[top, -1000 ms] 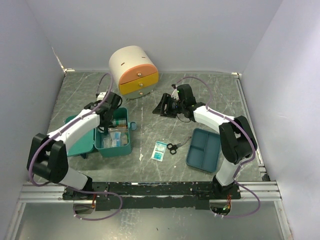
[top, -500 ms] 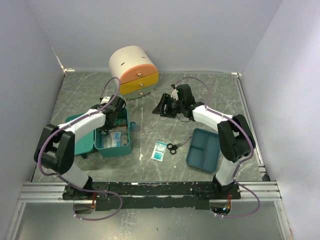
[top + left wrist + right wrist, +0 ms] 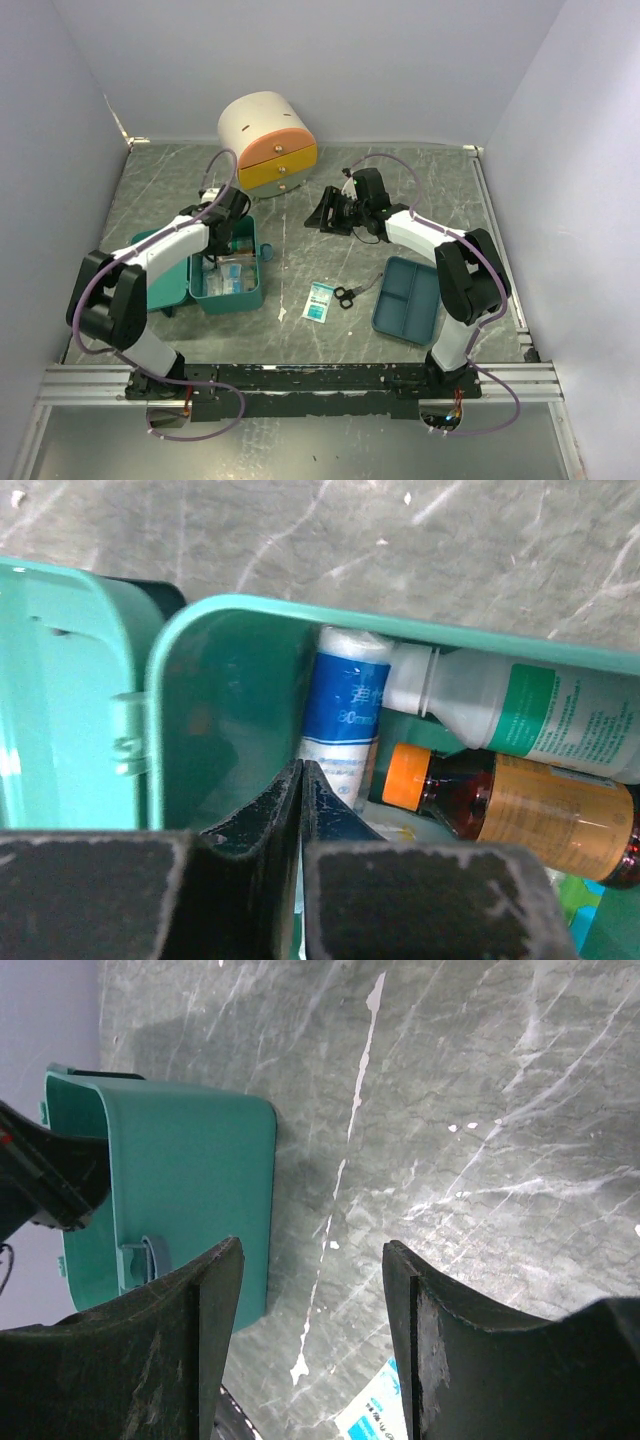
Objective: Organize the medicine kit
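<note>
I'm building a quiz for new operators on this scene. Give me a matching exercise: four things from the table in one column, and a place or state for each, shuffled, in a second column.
Things
1. medicine kit
2. blue divided tray
3. scissors
4. cream cabinet

Places or states
A. farthest back
B. lid open, bottles inside
C. lying beside a small sachet
D. empty, on the right side

Pairs: 1-B, 2-D, 3-C, 4-A
</note>
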### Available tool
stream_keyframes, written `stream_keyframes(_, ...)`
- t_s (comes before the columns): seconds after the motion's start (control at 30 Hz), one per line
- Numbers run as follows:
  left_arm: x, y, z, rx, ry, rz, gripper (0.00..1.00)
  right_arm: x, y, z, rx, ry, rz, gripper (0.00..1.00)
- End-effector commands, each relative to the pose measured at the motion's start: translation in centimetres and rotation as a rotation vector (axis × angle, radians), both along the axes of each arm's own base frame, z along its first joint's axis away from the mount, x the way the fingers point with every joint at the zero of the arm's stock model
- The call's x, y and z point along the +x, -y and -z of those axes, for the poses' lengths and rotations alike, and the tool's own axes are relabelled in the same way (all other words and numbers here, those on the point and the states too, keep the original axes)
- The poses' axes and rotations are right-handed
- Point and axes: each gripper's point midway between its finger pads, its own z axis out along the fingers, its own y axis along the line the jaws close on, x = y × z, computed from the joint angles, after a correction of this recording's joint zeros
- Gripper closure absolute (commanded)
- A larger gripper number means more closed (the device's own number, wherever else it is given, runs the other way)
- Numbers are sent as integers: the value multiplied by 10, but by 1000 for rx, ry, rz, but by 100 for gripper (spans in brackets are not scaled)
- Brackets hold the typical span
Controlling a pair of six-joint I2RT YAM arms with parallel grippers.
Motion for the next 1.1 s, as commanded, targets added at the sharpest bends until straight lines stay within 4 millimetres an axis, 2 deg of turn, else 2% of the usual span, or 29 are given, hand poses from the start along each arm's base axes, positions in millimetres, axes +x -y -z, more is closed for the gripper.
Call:
stream_keyframes(0.0,4,8,22,-27,-44,13,86,5,1,-7,13,22,3,42)
stream_keyframes(0.17,2,10,40,-32,-79,13,87,3,2,-8,12,24,8,42)
stream_keyframes(0.27,1,8,44,-17,-91,7,87,4,3,-10,8,30,10,42)
stream_keyframes(0.33,4,9,35,-29,-72,11,86,6,5,-13,0,39,22,43)
stream_keyframes(0.47,5,11,3,-55,-20,26,81,12,16,-28,-34,89,68,43)
stream_keyframes(0.57,1,10,-20,-70,7,37,77,18,30,-40,-89,130,133,43)
stream_keyframes(0.7,-6,9,-48,-98,54,57,72,20,68,-45,-215,125,311,44)
stream_keyframes(0.83,-8,18,-76,-173,117,102,67,6,118,-32,-386,48,514,44)
stream_keyframes(0.93,-7,35,-107,-275,201,187,62,-21,161,-13,-550,-52,644,44)
stream_keyframes(1.07,-10,60,-162,-420,375,348,50,-61,202,1,-695,-167,741,43)
